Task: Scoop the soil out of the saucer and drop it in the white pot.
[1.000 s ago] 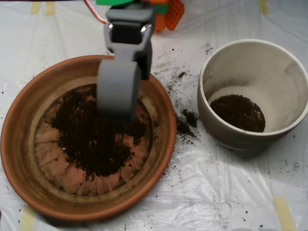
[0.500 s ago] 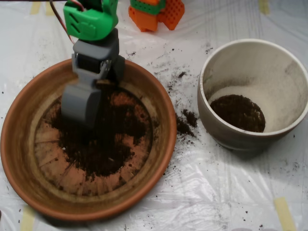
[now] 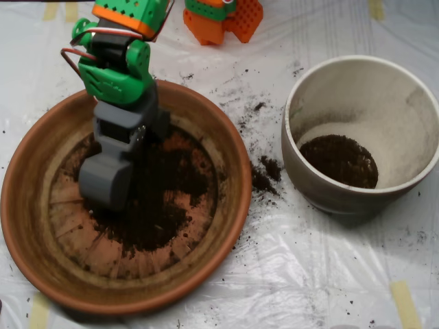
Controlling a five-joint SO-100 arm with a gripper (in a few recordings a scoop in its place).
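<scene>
Arm, upper left of the frame. Hand [image 3: 106, 184]: plain grey plastic scoop with a rounded, matte shell, no markings visible. Above it, a boxy grey housing [image 3: 125, 123] with a dark recess and a small bright glint at its edge. Next segment: bright green plastic block [image 3: 113, 72] with rounded corners and moulded ribs. Top segment: orange plastic piece [image 3: 130, 11] at the frame edge. Thin red and white cables [image 3: 77, 56] loop out beside the green block. Separate orange, perforated part [image 3: 223, 17] at upper centre, green trim on top.
</scene>
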